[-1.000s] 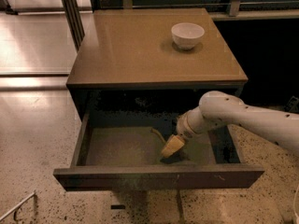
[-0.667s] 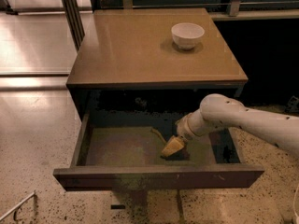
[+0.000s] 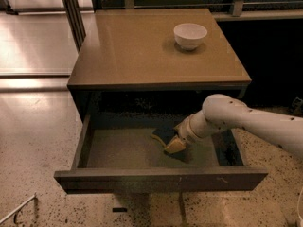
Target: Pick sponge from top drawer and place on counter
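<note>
The top drawer (image 3: 161, 179) is pulled open below the counter (image 3: 137, 51). The sponge (image 3: 162, 132) lies on the drawer's floor right of the middle, showing a dark top and a thin yellow edge. My white arm comes in from the right and reaches down into the drawer. My gripper (image 3: 174, 145) is low over the sponge's near right side, at or just above it. It hides part of the sponge. I cannot tell whether it touches the sponge.
A white bowl (image 3: 190, 35) stands on the counter at the back right. The drawer's walls and front panel close in around the gripper. A speckled floor lies to the left and in front, with a metal frame (image 3: 71, 8) at the back left.
</note>
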`<control>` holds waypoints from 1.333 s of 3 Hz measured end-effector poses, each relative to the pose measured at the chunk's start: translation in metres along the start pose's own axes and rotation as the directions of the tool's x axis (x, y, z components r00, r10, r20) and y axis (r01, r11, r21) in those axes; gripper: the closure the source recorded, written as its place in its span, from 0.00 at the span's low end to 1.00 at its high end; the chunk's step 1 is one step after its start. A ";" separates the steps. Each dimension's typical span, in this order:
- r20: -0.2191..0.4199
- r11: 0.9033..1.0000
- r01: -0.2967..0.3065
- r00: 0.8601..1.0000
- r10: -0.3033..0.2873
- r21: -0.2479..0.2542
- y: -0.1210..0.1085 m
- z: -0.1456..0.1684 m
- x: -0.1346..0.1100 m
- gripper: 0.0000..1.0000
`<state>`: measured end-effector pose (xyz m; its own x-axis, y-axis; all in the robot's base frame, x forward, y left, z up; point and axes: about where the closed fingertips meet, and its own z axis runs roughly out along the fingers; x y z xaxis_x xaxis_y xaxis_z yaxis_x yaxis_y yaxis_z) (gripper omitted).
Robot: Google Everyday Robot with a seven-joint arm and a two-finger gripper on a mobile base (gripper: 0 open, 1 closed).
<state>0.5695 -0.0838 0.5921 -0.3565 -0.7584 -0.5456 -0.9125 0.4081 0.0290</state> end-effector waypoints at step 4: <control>0.027 0.972 0.188 0.982 -0.186 -0.143 0.016 -0.093 -0.059 1.00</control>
<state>0.5569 -0.0795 0.7033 -0.1745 -0.8071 -0.5641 -0.9825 0.1810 0.0450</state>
